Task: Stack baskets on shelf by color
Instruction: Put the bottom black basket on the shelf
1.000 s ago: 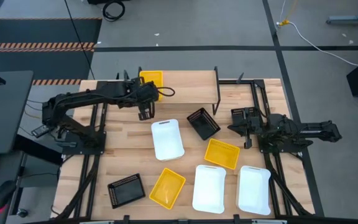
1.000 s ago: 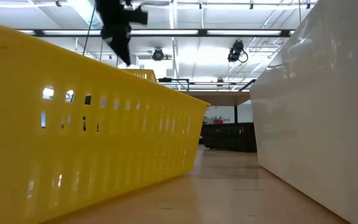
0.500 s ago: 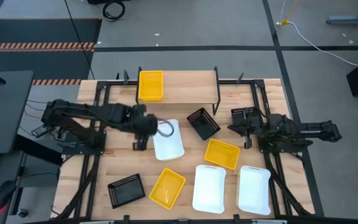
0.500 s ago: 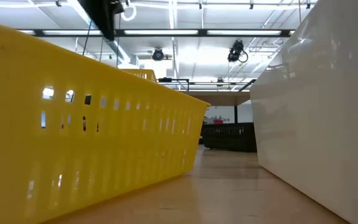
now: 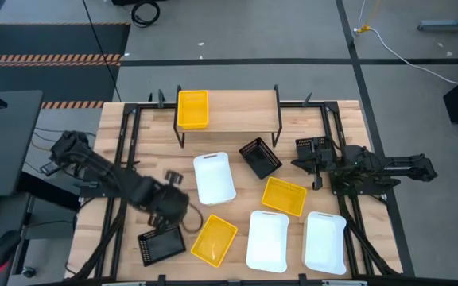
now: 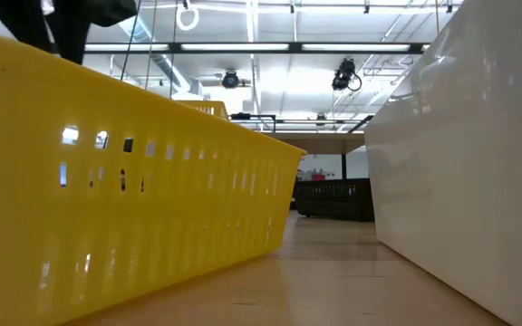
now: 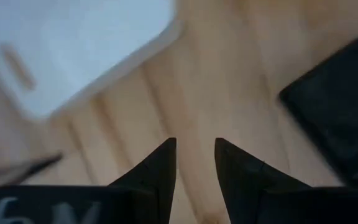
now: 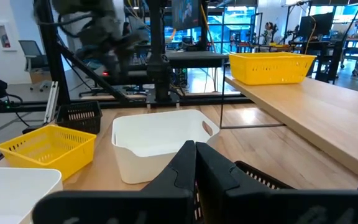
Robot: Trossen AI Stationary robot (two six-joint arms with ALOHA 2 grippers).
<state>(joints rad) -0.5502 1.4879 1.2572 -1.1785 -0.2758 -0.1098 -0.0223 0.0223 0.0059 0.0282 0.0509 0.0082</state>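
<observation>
One yellow basket (image 5: 193,109) rests flat on the shelf (image 5: 237,111), at its left end. On the table lie two more yellow baskets (image 5: 284,195) (image 5: 214,239), three white ones (image 5: 214,177) (image 5: 267,240) (image 5: 325,241) and three black ones (image 5: 260,157) (image 5: 161,242). My left gripper (image 5: 172,214) (image 7: 195,149) hangs open over bare wood, pointing steeply down. It stands between the far white basket (image 7: 73,50) and the near-left black basket (image 7: 334,112), with nothing between its fingers. My right gripper (image 5: 302,163) (image 8: 196,152) waits shut at the table's right side.
The shelf's right half is bare board. In the low view a yellow basket (image 6: 107,181) and a white basket (image 6: 460,163) fill the near sides, with a strip of bare table between them. Black arm frames (image 5: 118,159) run along both table sides.
My left gripper has swung away from the shelf's left end toward the table's near edge, sinking and rolling as it went. It now hangs just beyond the near-left black basket. The yellow basket stays on the shelf.
</observation>
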